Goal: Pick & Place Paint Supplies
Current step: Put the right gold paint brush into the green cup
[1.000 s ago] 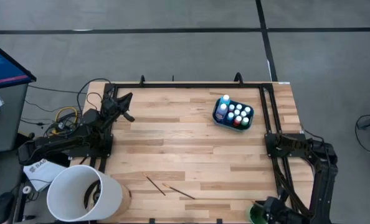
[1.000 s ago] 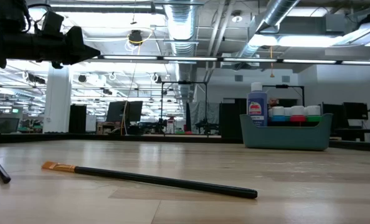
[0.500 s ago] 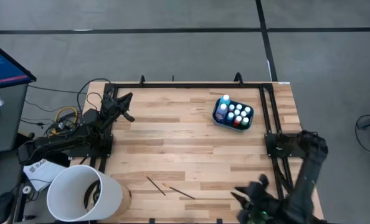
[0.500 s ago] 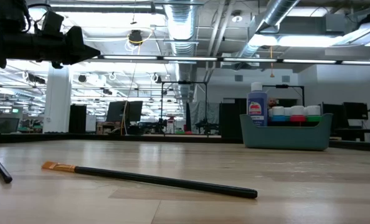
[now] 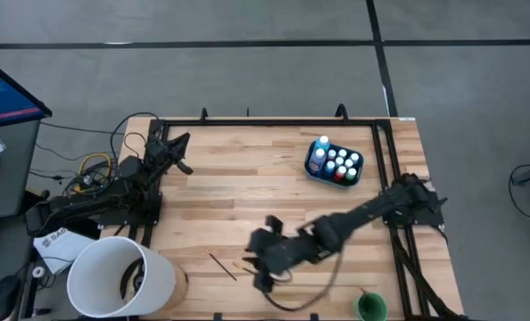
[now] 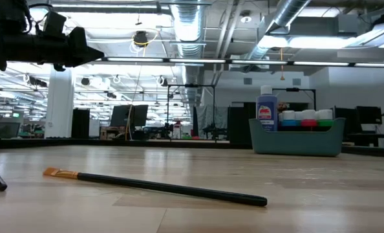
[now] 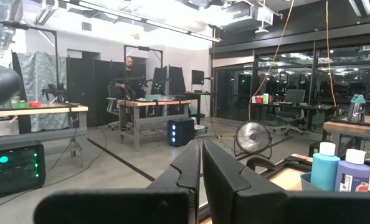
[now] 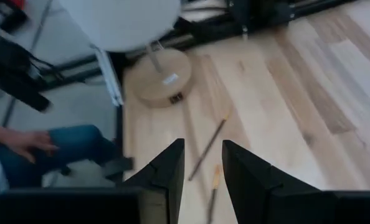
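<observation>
Two thin brushes (image 5: 222,266) (image 5: 258,274) lie flat on the wooden table near its front edge; the low view shows one of them (image 6: 160,186) lengthwise. My right gripper (image 5: 258,260) (image 8: 202,163) hangs above them, open, slanting down, with nothing between its fingers. Both brushes (image 8: 210,148) (image 8: 212,188) show beyond its fingertips. White-capped paint bottles stand in the teal tub (image 5: 334,164) (image 6: 297,137) at the far right. My left gripper (image 5: 181,153) (image 7: 202,167) waits shut at the far left, raised off the table.
A lamp with a big white shade (image 5: 122,276) (image 8: 119,18) stands on a round wooden base at the near left corner. A green round thing (image 5: 370,308) sits at the near right corner. A person's hand and leg (image 8: 29,144) show beside the table, near the lamp.
My right arm has swung from the table's near right corner toward the left along the front edge, rising a little and turning, and now reaches out over the two brushes. The green round thing stays at the near right corner.
</observation>
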Tool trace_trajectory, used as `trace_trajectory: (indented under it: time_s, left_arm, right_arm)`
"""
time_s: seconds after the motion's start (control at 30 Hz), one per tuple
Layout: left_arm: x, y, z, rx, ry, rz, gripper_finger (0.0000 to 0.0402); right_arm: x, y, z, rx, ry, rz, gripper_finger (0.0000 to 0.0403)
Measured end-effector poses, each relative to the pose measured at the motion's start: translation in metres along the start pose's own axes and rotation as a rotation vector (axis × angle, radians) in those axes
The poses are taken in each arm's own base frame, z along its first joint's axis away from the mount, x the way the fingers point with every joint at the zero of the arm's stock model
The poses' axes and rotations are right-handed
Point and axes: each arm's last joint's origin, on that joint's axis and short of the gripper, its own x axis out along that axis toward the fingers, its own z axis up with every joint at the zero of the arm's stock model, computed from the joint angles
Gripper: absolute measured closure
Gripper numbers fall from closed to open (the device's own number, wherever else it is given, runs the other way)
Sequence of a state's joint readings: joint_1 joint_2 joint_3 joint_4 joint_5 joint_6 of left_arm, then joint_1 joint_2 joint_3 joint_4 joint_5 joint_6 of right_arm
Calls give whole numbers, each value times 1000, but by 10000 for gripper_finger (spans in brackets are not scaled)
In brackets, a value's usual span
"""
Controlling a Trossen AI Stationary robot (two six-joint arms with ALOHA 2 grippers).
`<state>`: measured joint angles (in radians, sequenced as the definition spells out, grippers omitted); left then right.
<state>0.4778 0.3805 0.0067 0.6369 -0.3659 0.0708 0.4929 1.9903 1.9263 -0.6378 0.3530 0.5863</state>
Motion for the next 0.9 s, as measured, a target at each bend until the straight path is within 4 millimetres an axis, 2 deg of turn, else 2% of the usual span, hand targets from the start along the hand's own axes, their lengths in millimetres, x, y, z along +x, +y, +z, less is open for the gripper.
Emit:
trace_trajectory:
  time_s: [0.23,0.47,0.73,0.9]
  left_arm:
    - [0,0,0,0,0,0,394]
    - [0,0,0,0,0,0,394]
    - [0,0,0,0,0,0,394]
    - [0,0,0,0,0,0,394]
  right_arm:
    - [58,-27,-14,-39,142,-40,300]
    - [102,-37,-36,-121,192,-78,300]
    - [140,-35,-57,-260,162,-51,299]
    - [143,-35,-56,-309,151,-47,281]
